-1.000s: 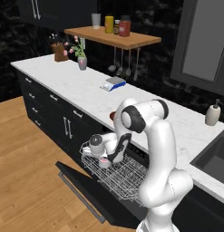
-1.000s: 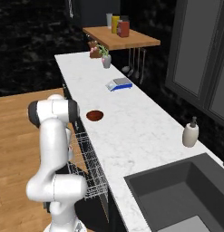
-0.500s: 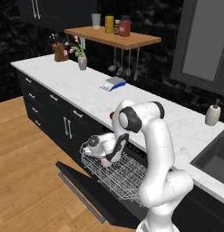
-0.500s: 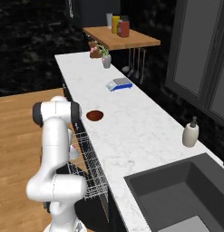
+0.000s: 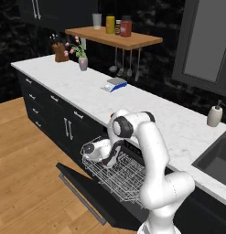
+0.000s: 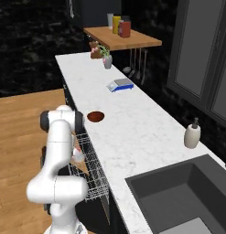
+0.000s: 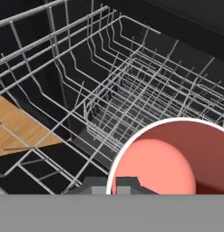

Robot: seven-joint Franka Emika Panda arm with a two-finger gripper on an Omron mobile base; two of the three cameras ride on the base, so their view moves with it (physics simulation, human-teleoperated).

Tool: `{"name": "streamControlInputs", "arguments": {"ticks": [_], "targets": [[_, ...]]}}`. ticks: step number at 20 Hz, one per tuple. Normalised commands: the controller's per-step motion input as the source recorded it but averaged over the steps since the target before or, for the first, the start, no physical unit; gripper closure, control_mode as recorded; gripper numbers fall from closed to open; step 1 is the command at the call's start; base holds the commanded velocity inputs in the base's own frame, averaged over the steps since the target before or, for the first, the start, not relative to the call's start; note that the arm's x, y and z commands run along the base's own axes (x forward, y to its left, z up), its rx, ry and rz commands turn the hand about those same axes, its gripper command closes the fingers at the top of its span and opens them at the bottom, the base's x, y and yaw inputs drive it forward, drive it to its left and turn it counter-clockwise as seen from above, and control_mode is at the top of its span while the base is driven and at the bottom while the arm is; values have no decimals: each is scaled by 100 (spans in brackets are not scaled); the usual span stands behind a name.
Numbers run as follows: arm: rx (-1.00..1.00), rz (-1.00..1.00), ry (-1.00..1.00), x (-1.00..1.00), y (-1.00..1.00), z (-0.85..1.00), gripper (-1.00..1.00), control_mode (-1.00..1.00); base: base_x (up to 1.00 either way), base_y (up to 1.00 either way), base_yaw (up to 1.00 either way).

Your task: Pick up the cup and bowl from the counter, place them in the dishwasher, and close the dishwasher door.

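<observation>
My gripper [image 5: 108, 160] reaches down into the white wire rack [image 5: 128, 176] of the open dishwasher [image 5: 132, 201], shut on the cup [image 5: 106, 162]. In the hand view the cup [image 7: 177, 158] shows its red inside and white rim just above the rack wires [image 7: 131, 95], with my gripper [image 7: 114, 186] at its rim. From the right base view the cup [image 6: 78, 155] hangs beside the rack [image 6: 94, 171]. The dark reddish-brown bowl [image 6: 96, 116] rests on the white marble counter [image 6: 132, 132] near its front edge. The dishwasher door [image 5: 84, 189] lies folded down, with its grey bar handle [image 5: 78, 195].
A blue-and-white scale [image 5: 114, 84] sits mid-counter. A soap bottle [image 5: 214, 114] stands by the sink [image 6: 178, 196]. A flower vase [image 5: 82, 62] and a knife block [image 5: 61, 52] stand at the far end. Black drawer cabinets [image 5: 50, 114] flank the dishwasher on the left.
The hand has sunk slightly lower into the rack, still carrying the cup. The bowl has stayed in place on the counter.
</observation>
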Motion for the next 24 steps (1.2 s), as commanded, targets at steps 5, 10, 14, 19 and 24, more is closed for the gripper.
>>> {"name": "streamControlInputs", "arguments": {"ticks": [5,10,14,19,24], "targets": [[-10,0,0,28,3,-52,100,-100,0,0,0],[1,0,-6,15,5,-78,100,-100,0,0,0],[4,0,-14,3,39,-88,-100,-100,0,0,0],[-10,0,0,-21,100,-75,-100,-100,0,0,0],[-9,-1,1,-23,100,-25,-100,-100,0,0,0]]}}
